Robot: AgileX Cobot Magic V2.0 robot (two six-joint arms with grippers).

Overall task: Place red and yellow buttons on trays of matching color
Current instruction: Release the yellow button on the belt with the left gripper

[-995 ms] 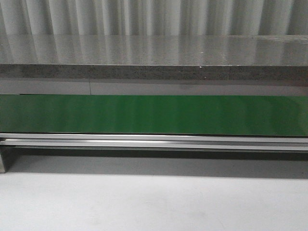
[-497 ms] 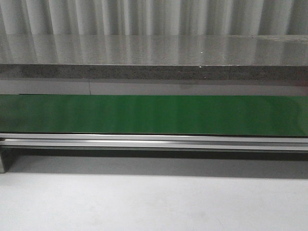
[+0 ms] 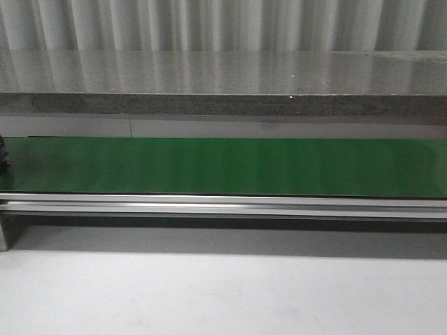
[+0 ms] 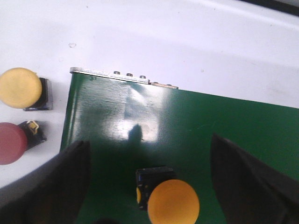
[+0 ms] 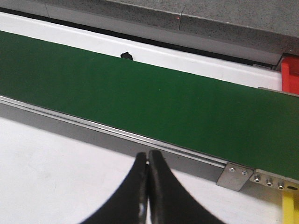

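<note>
Front view: green belt [image 3: 223, 166] runs full width between a grey stone ledge [image 3: 223, 105] behind and an aluminium rail [image 3: 223, 206] in front; pale worktop [image 3: 223, 293] below. No buttons, trays or arms identifiable here, only a dark sliver at the belt's far left edge, too small to name

Left wrist view: left tool [image 4: 149, 186] spread wide, looking nearly straight down over the belt's end. An orange-yellow button [image 4: 172, 203] on a dark square base sits on the belt between the fingers, not touching either. Off the belt, on the white surface just beside it, a yellow button [image 4: 19, 87] and a red button [image 4: 10, 143] lie close together. These look like small, rigid, light plastic parts; the domed caps are smooth and likely slippery, so the square base seems the better place to pinch

Right wrist view: right tool [image 5: 148, 196] pressed shut, empty, held high and angled over the worktop just in front of the rail. Red tray edge [image 5: 289, 74] shows beyond the belt, a yellow strip [image 5: 289, 205] on the near side
</note>
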